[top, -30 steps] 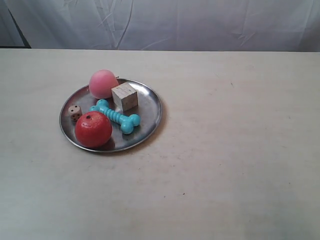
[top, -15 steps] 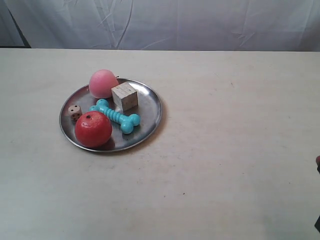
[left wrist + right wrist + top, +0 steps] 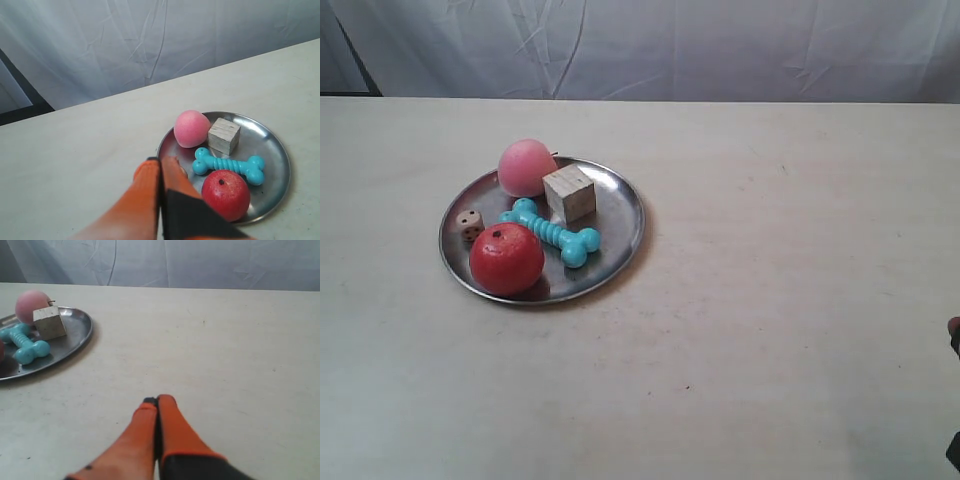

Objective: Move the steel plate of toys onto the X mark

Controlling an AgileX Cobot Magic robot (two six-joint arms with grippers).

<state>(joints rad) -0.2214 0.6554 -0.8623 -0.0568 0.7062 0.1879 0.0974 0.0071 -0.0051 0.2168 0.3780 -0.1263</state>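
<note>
The left gripper [image 3: 160,161] has its orange jaws pressed together, holding nothing. Just ahead of their tips lies the round shiny steel plate [image 3: 625,215], flat on the pale table [image 3: 770,300]. On it sit a red apple-like ball [image 3: 506,259], a turquoise dog-bone [image 3: 552,233], a pale wooden cube [image 3: 569,193], a pink peach [image 3: 525,167] and a small dotted beige die [image 3: 469,224]. In the left wrist view, the jaws hide the die. The right gripper [image 3: 156,401] is likewise closed and empty above the tabletop, with the plate well apart from it, ahead and off to one side. A creased white cloth [image 3: 720,45] hangs behind.
</note>
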